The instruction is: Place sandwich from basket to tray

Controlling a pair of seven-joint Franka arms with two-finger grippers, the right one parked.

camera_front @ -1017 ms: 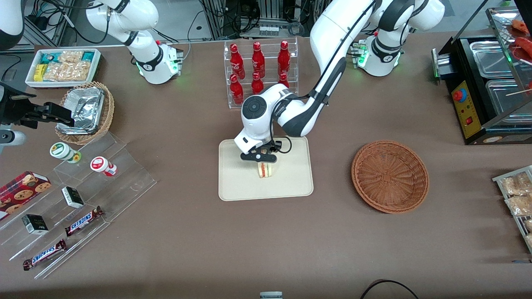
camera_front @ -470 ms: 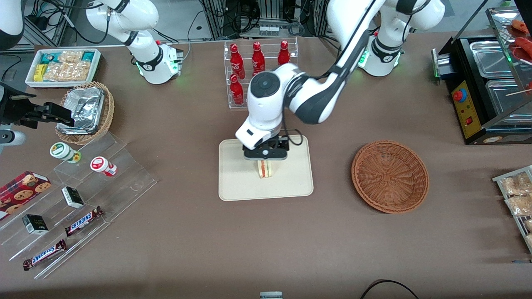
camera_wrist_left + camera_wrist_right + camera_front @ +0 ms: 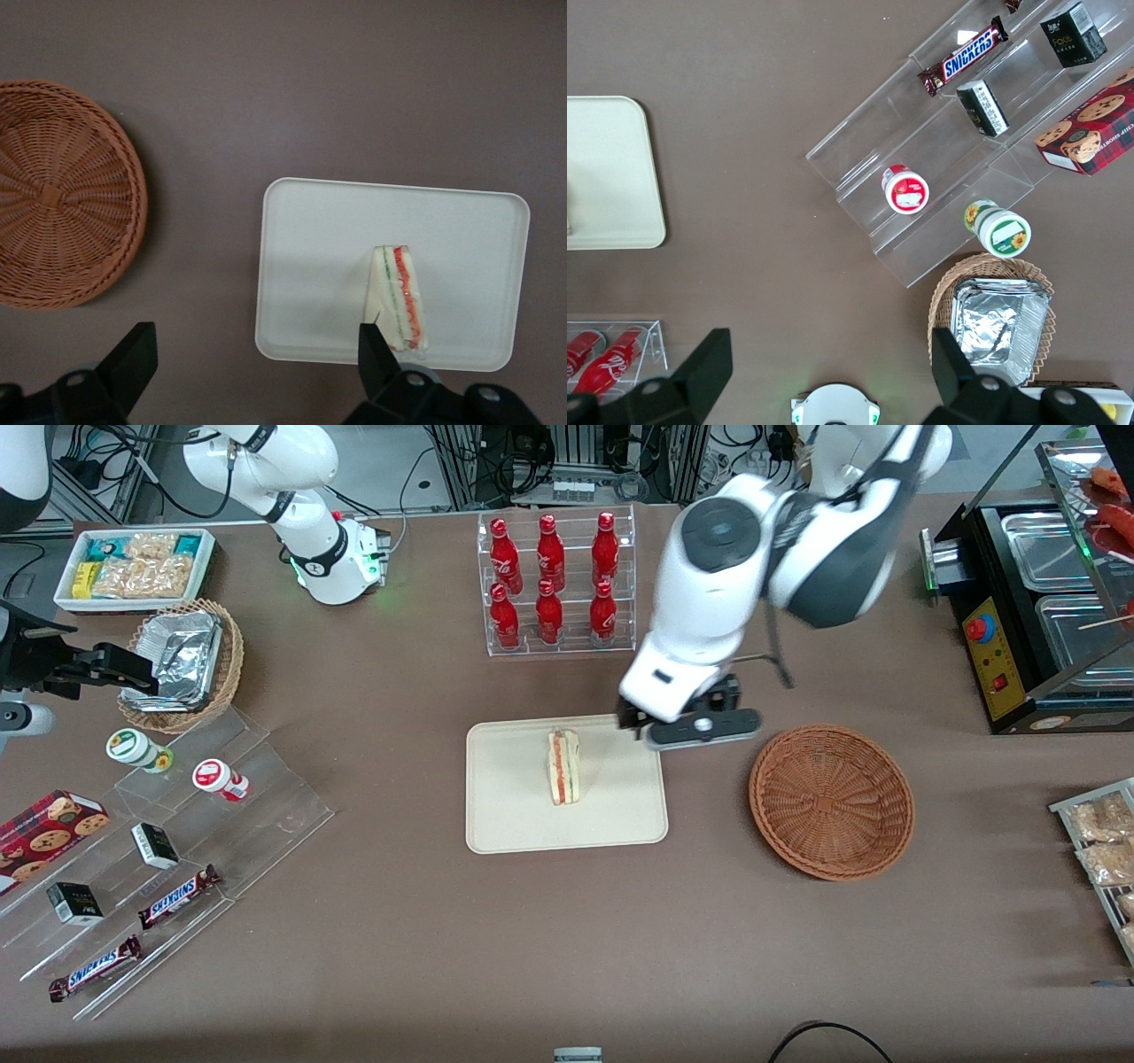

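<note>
The sandwich (image 3: 563,767), a pale bread wedge with red and green filling, stands on edge on the cream tray (image 3: 514,815); it also shows in the left wrist view (image 3: 397,297) on the tray (image 3: 310,266). The reddish-brown basket (image 3: 831,801) is empty, beside the tray toward the working arm's end; it shows in the left wrist view too (image 3: 62,195). My left gripper (image 3: 700,731) is open and empty, raised above the table between the tray's corner and the basket. Its black fingertips (image 3: 137,350) stand wide apart.
A clear rack of red bottles (image 3: 554,580) stands farther from the camera than the tray. A tan basket with foil packets (image 3: 182,664), a white snack bin (image 3: 133,567) and a clear stepped display (image 3: 168,841) lie toward the parked arm's end. A black food warmer (image 3: 1036,611) stands toward the working arm's end.
The gripper has let go of the sandwich, risen and moved off the tray toward the basket. The sandwich stays standing on the tray.
</note>
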